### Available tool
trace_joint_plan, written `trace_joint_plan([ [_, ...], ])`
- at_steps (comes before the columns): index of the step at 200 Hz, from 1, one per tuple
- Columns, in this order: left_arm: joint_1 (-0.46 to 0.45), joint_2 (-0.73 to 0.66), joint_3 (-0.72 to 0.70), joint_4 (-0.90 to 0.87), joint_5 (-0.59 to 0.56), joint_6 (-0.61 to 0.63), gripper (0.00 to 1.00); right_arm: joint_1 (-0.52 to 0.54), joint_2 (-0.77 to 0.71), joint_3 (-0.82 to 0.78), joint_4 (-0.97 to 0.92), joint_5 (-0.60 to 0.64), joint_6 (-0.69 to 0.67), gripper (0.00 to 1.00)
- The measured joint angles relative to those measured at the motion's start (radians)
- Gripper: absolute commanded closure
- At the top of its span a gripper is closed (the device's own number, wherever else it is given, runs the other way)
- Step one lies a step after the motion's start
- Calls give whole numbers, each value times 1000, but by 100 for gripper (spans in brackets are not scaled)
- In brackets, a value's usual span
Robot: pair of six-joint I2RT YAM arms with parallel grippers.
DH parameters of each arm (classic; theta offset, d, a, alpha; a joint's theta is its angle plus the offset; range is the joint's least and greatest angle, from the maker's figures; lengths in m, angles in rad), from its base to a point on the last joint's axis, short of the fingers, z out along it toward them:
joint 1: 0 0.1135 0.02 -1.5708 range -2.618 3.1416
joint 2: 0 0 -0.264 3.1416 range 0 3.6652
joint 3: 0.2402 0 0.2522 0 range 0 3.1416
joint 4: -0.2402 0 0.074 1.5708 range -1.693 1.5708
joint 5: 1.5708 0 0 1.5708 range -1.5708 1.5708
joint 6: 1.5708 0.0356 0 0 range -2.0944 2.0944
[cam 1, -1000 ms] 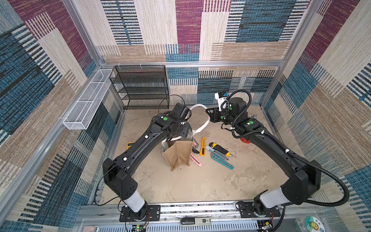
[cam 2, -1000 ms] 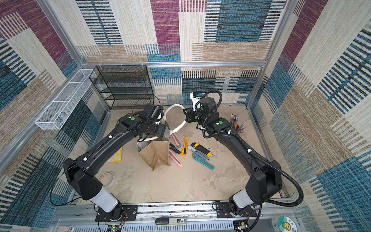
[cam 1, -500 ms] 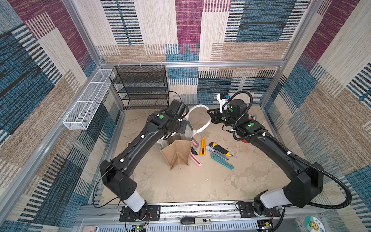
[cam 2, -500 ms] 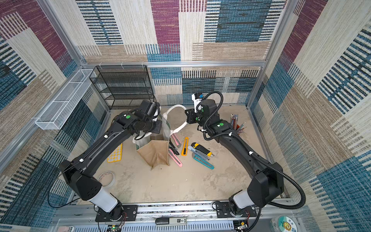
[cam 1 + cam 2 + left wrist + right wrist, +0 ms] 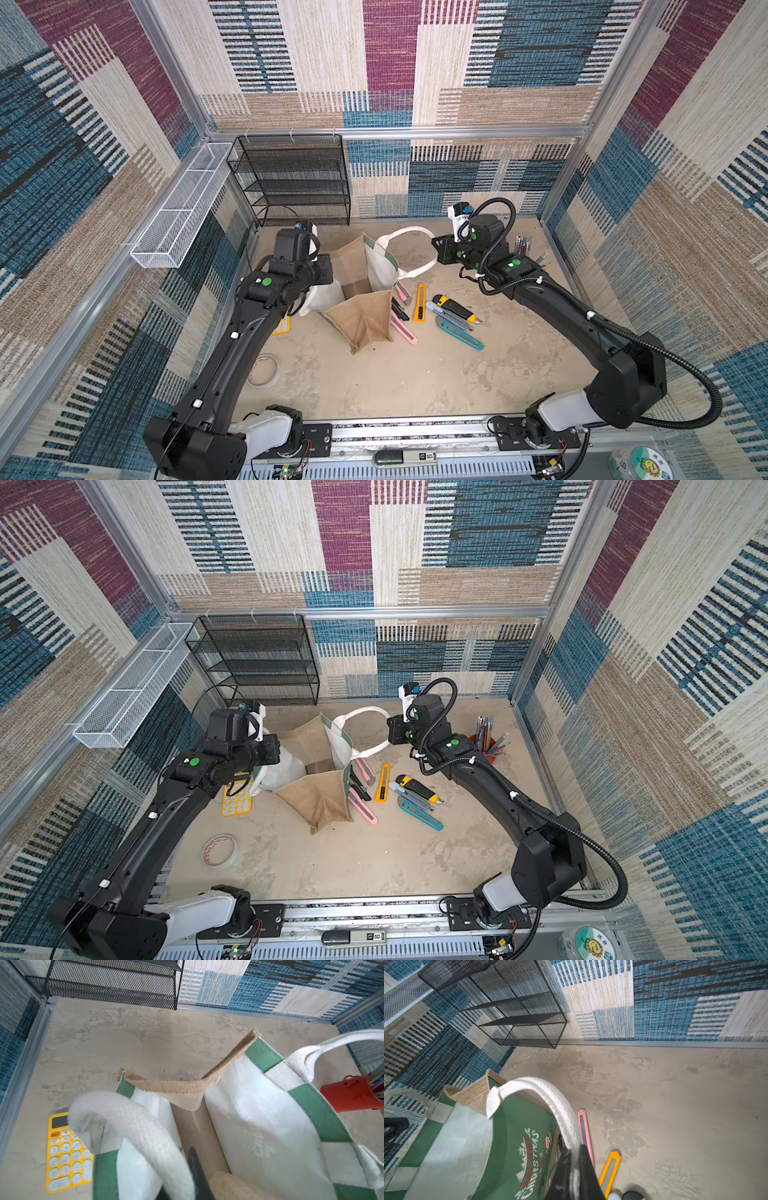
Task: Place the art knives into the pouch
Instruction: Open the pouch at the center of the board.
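Left pincer (image 5: 178,1176) pulled outward, clamped on handle (image 5: 135,1126); right pincer (image 5: 574,1157) grips other handle (image 5: 550,1101). Pouch (image 5: 361,320) spread; next: release one, fetch knife (image 5: 420,302).

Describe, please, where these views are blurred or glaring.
Left wrist view: the near rope handle is out of focus, and the lining of the pouch glares white. Right wrist view: the right hand is blurred, while the Merry Christmas print is sharp. Both top views: evenly lit and sharp.
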Motion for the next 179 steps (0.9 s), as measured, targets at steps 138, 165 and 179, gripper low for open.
trace_joint_plan([
  [138, 116, -88, -93, 252, 383, -18, 100, -20, 87, 6, -27, 26, -5, 24],
  [165, 139, -86, -91, 248, 398, -16, 100, -22, 89, 16, -31, -9, -13, 24],
  [179, 149, -80, -91, 248, 416, -13, 100, -26, 84, 16, -31, -34, -13, 24],
])
